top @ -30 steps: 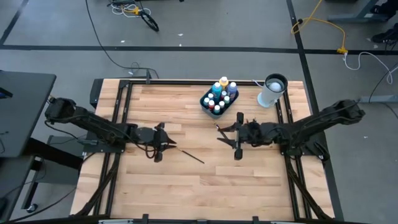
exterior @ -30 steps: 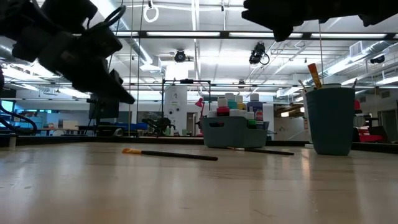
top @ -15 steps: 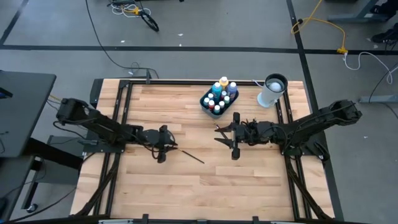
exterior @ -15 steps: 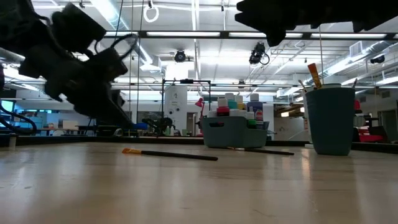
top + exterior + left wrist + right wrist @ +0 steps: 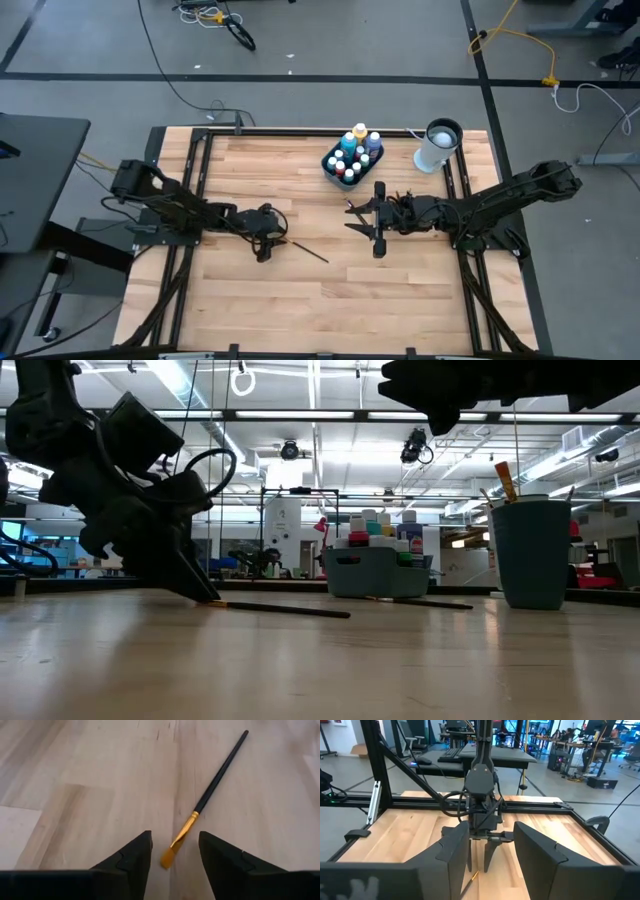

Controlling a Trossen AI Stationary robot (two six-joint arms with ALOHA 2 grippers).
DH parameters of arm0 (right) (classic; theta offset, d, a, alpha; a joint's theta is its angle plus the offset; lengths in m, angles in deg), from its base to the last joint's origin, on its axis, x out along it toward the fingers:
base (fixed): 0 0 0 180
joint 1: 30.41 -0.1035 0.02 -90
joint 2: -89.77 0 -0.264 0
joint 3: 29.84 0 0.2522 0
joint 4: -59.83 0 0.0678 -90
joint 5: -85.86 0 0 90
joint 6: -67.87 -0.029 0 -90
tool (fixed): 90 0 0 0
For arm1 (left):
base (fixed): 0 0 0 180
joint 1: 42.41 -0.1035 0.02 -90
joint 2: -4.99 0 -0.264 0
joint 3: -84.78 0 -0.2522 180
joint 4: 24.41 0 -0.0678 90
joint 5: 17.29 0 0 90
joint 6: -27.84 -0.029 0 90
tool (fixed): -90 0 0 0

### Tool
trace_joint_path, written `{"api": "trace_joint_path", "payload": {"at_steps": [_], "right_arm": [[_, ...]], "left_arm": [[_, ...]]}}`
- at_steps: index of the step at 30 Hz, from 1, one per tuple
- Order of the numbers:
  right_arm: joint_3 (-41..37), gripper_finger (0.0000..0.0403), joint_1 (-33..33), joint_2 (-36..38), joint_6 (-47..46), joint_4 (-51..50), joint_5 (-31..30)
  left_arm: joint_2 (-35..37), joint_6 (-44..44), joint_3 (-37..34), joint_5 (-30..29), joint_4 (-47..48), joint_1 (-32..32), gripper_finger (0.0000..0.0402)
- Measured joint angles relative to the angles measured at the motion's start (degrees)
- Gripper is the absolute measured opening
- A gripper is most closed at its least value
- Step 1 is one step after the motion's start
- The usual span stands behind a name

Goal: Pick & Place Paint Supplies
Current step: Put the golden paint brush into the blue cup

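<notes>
A thin brush with a black handle, gold ferrule and orange bristles lies flat on the wood table. My left gripper is open and tipped down at the brush's bristle end, one finger on each side of it, tips close to the tabletop. A second brush lies in front of the dark bin. Small paint bottles stand in that bin. My right gripper is open and held high over the table's middle, facing the left arm.
A tall white cylinder with a dark top stands near the far right corner, and a wooden handle sticks out of it. Black rails run along the table's sides. Bare wood stretches toward the near edge.
My left gripper has come down, tipping its fingers down until they straddle the brush's bristle end. The brushes and the bin have stayed where they were.
</notes>
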Motion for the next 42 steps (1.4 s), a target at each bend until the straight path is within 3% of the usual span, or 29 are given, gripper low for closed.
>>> {"api": "trace_joint_path", "payload": {"at_steps": [6, 17, 24, 28, 34, 42], "right_arm": [[0.00, 0.0160, 0.00, 0.00, -0.34, -0.24, -0.02], [-0.02, 0.0160, 0.00, 0.00, -0.34, -0.76, -0.05], [-0.02, 0.0160, 0.00, 0.00, -0.65, -0.74, -0.11], [-0.04, 0.0160, 0.00, -0.78, -1.77, -0.30, 0.01], [-0.04, 0.0160, 0.17, -3.64, -6.36, 0.19, 0.42], [-0.04, 0.0160, 3.56, -6.37, -25.29, -1.04, 12.06]], "left_arm": [[-0.39, -0.97, -0.08, -0.03, -0.45, -0.04, 0.0148], [-0.39, -8.69, -0.13, 0.92, 0.89, -0.04, 0.0011], [0.96, -15.48, -0.46, 1.46, -4.87, 0.54, 0.0007], [2.11, -24.37, 2.98, -0.31, -6.24, 2.10, 0.0006], [2.02, -45.86, 11.56, -2.55, -3.68, 5.26, 0.0004], [2.04, -78.43, 23.01, -4.23, 7.97, 8.08, 0.0006]]}}
